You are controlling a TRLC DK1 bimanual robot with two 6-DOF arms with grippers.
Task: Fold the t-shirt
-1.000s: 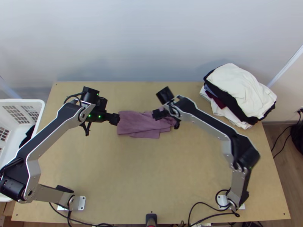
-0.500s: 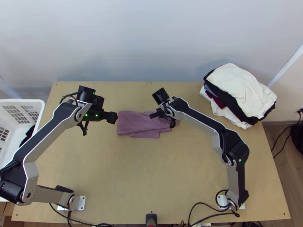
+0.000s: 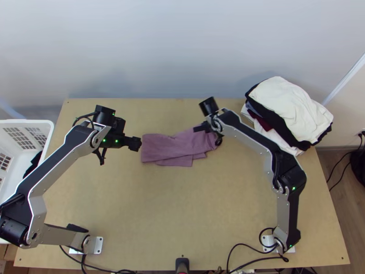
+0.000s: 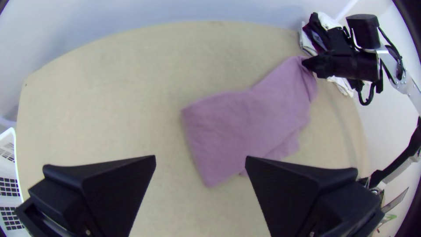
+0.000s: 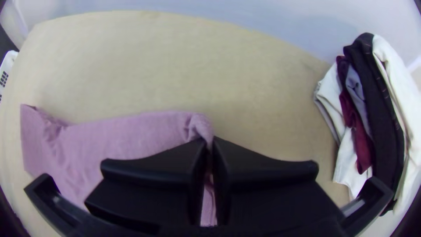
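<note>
The purple t-shirt lies on the counter, in its far half and about midway between the left and right edges. It is folded into a long, layered strip roughly along the far edge, an under layer poking out on the near side. The right pincer is clamped on the far corner of its right end, the cloth pinched up there. The left pincer is just beside the strip's left end, its fingers wide apart.

Around it: a pile of clothes covers the counter's far right corner, cream on top, then black, with blue, maroon and white lower down. The right arm is in the way there, crossing between the pile and the counter's near side and hiding a little of the shirt's right end from above. A white basket is by the left edge, off the counter, dark cloth inside. Black cables run along the near edge, by the arm bases, and a black stand pokes up at that edge's middle
</note>
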